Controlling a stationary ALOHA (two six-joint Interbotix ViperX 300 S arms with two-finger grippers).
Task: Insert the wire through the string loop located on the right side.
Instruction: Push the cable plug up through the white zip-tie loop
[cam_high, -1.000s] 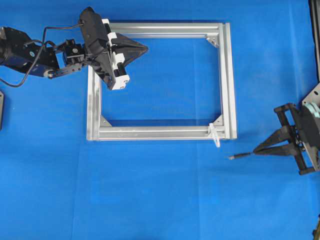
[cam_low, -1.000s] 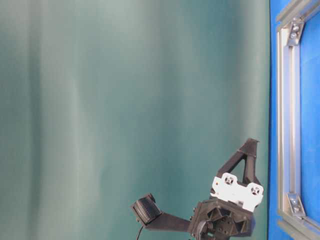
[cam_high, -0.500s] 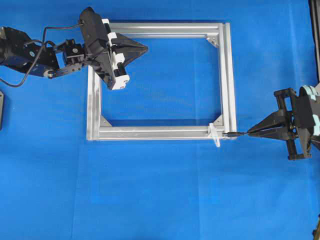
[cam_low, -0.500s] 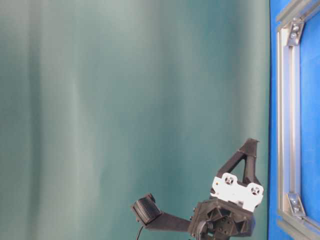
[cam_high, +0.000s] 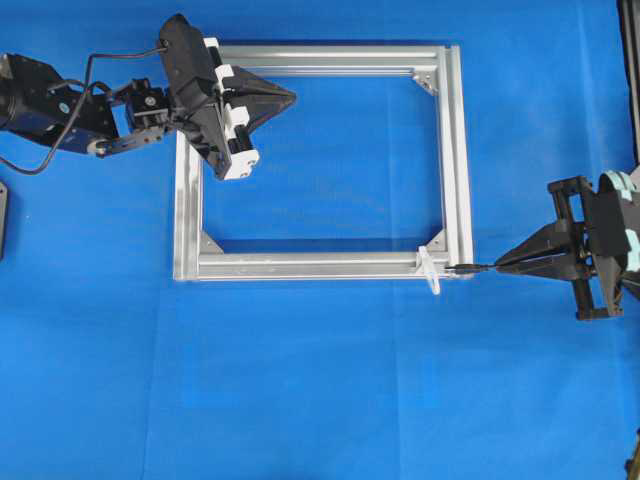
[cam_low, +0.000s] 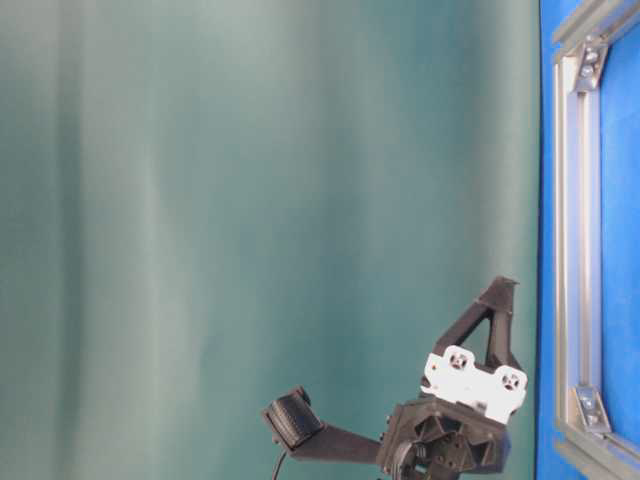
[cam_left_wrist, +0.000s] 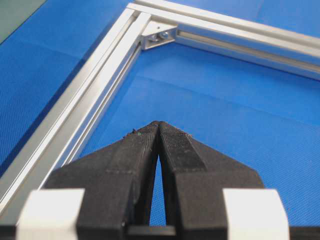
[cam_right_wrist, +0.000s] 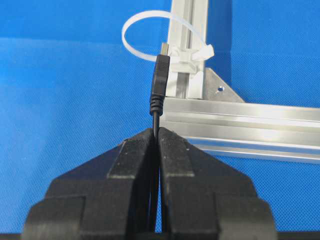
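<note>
A: Left gripper (cam_high: 287, 97)?
B: Jaws pressed together, nothing between them, arm reaching in from the left edge.
A: Right gripper (cam_high: 500, 267)?
B: Clamped on the wire (cam_right_wrist: 159, 82), fingers pointing left, arm at the right edge.

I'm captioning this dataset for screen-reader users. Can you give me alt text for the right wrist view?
The right gripper, shut on the wire, points its plug tip at the whitish string loop fastened to the silver frame on a blue surface. The tip is not clearly through the loop.
</note>
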